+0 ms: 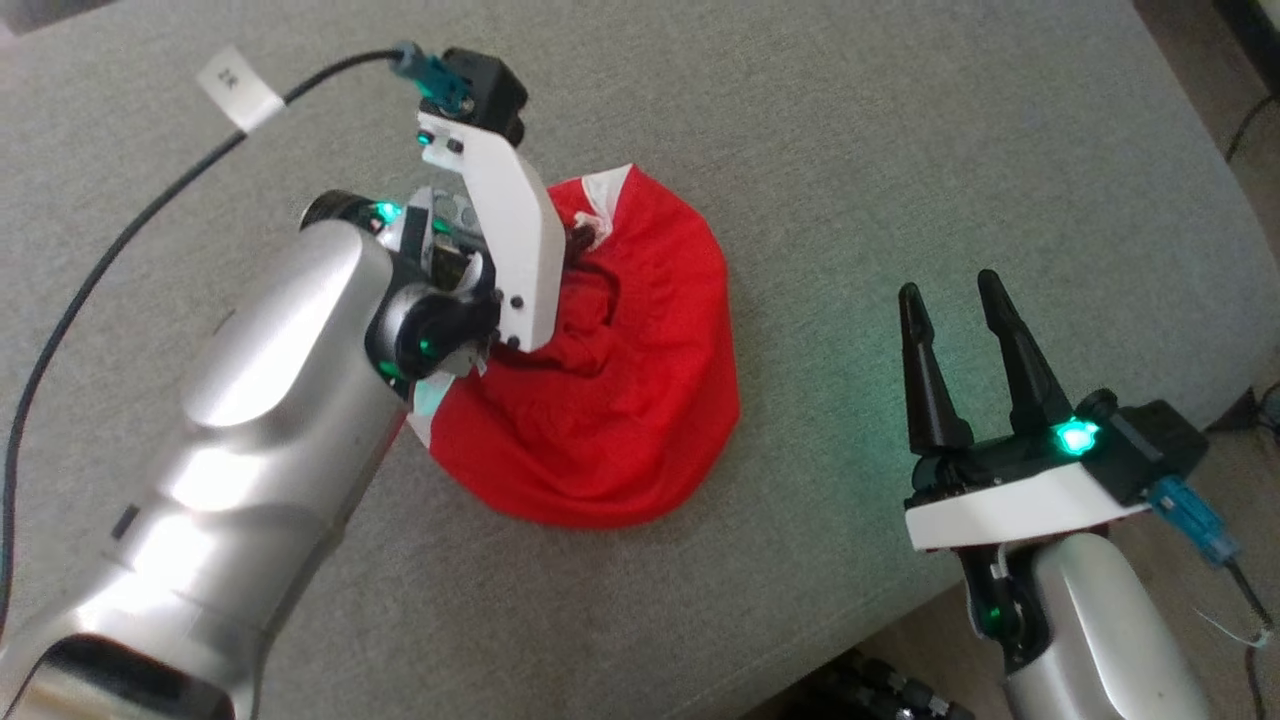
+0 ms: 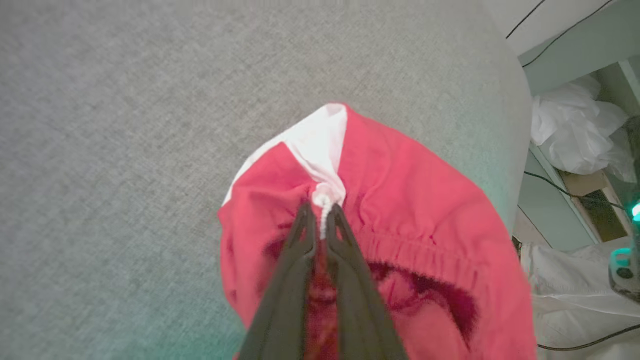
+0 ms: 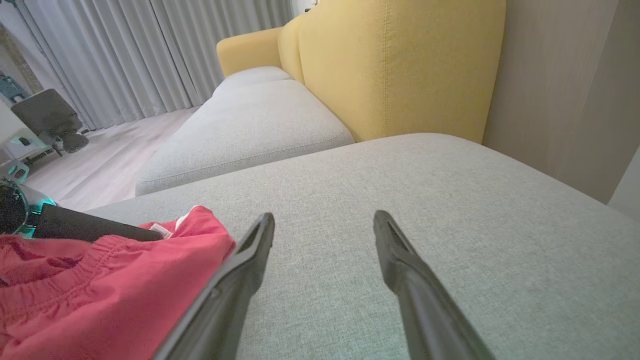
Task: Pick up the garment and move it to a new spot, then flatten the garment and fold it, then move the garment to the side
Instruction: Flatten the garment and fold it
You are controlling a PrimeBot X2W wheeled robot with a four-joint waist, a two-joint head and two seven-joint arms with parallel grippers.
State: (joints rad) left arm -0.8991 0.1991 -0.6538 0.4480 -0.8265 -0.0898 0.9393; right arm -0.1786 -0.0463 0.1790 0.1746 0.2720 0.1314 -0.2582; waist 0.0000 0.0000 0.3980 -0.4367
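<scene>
A crumpled red garment (image 1: 620,400) with white trim and a gathered waistband lies in a heap on the grey cushion (image 1: 900,130). My left gripper (image 1: 580,240) reaches down onto its upper edge. In the left wrist view the garment (image 2: 425,225) lies under the left gripper (image 2: 322,210), whose fingers are pinched together on the white cord and waistband fold. My right gripper (image 1: 950,285) hovers open to the right of the garment, apart from it. In the right wrist view the right gripper (image 3: 325,217) has nothing between its fingers, and the garment (image 3: 100,290) lies just left of them.
A black cable (image 1: 120,240) with a white label (image 1: 238,88) trails over the cushion's left part. The cushion's front edge (image 1: 870,630) runs diagonally at lower right, floor beyond. A yellow backrest (image 3: 400,65) and a second grey seat (image 3: 250,120) stand ahead of the right gripper.
</scene>
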